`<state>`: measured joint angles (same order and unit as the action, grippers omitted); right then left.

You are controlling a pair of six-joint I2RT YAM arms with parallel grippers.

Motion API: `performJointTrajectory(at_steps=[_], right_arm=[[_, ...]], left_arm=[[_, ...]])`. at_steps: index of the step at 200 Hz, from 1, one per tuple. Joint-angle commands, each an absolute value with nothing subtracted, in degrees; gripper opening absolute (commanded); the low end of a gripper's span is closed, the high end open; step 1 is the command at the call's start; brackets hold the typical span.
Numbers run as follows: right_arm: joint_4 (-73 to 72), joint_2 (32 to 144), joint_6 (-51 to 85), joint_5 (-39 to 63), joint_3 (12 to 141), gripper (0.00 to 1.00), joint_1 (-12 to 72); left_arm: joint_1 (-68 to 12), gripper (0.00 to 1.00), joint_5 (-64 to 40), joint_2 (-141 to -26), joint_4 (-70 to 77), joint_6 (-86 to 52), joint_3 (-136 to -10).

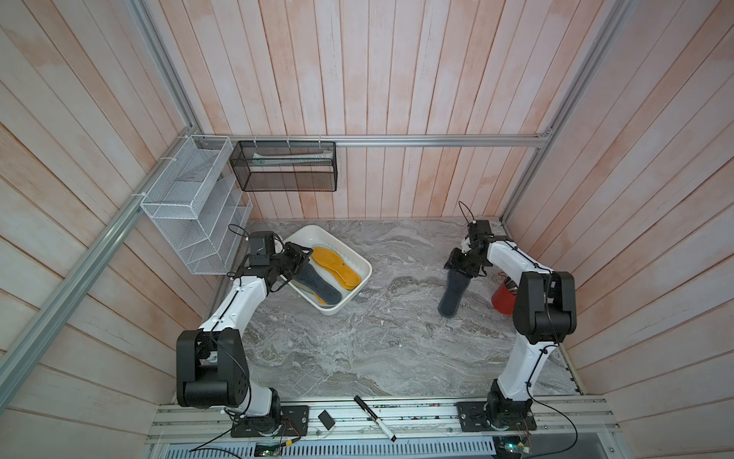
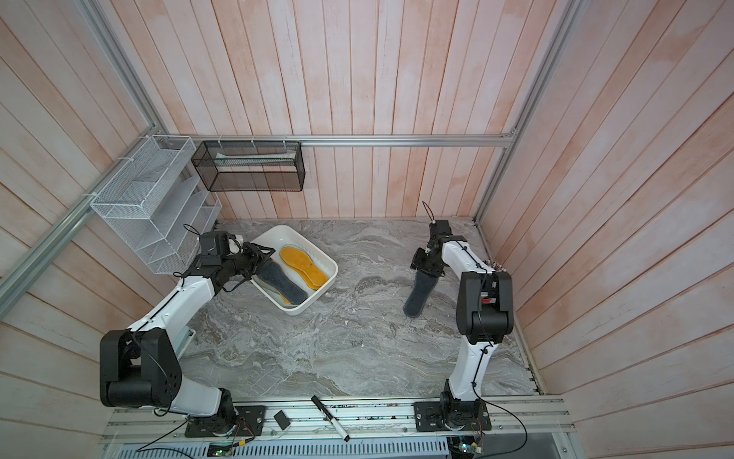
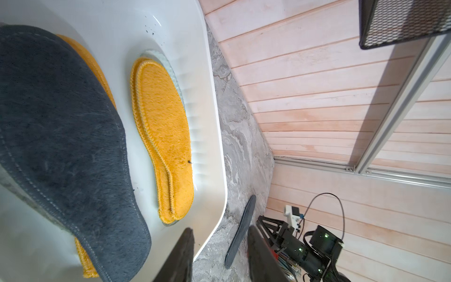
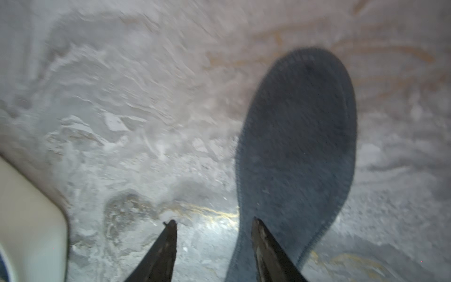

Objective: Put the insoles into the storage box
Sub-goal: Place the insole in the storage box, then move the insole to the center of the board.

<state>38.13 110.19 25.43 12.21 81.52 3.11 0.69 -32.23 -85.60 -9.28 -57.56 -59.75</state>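
On the marble worktop (image 1: 377,337), 1 dark grey insole (image 4: 297,146) lies toe-end under the right claw (image 4: 213,219), open and empty; the left claw (image 3: 219,229), also open and empty, hangs over the storage box (image 3: 214,122).

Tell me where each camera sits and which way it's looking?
Both top views: high overhead, looking down on the marble table, storage box, left arm and right arm.
Left wrist: on the left arm, looking across the box's orange insole; the open left gripper shows.
Right wrist: on the right arm, looking down at the loose dark grey insole; the open right gripper shows.
Shared: every view shows that loose insole.
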Motion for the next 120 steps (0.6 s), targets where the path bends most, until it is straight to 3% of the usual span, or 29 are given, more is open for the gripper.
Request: performJointTrajectory(at_steps=[1,120], right_arm=[[40.97,106.51,25.21,9.06,79.24,0.52,3.71],[40.62,111.62,23.64,7.09,77.53,0.5,6.65]], left_arm=[[-0.16,0.4,-34.52,-85.3,-3.0,-60.26,-59.76],[-4.57,0.41,-35.86,-90.81,-0.51,-61.36,-62.23]])
